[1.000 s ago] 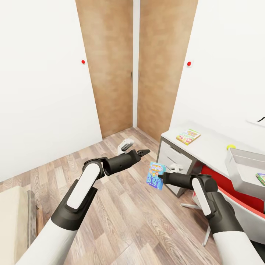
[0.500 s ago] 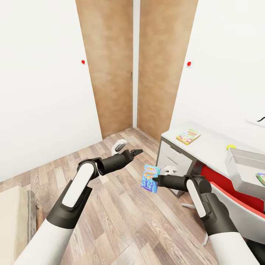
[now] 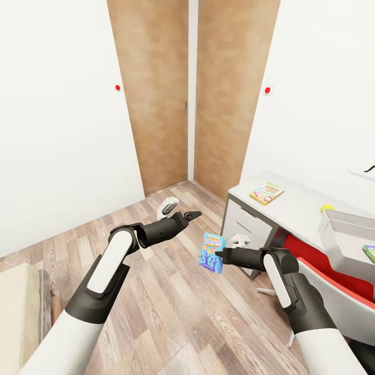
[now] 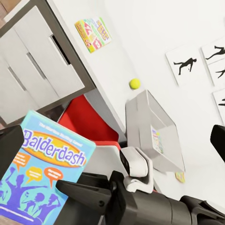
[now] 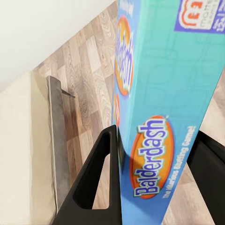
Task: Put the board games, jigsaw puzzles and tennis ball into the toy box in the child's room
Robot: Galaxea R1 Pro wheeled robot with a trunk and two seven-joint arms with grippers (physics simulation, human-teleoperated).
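The right gripper held the blue Balderdash board game upright over the wood floor, its jaws pinching the box across its thin edge, as the right wrist view showed plainly. The left gripper hung free at about ten o'clock from the box, and whether its jaws were spread or together could not be told. The step in hand looked like carrying the game to the toy box, which stood on the tabletop at about three o'clock from the held game. To do it well, the box would best be kept level in the pinch, lifted clear of the tabletop edge and the red chair, then lowered flat inside the grey walls before the jaws let go. The tennis ball lay just beside the toy box, and the Skip-Bo game lay farther along the tabletop between nine and ten o'clock from it. The toy box was cut off at the frame's edge, so its contents were hard to make out beyond one colourful corner; the bed showed as a mere beige sliver.
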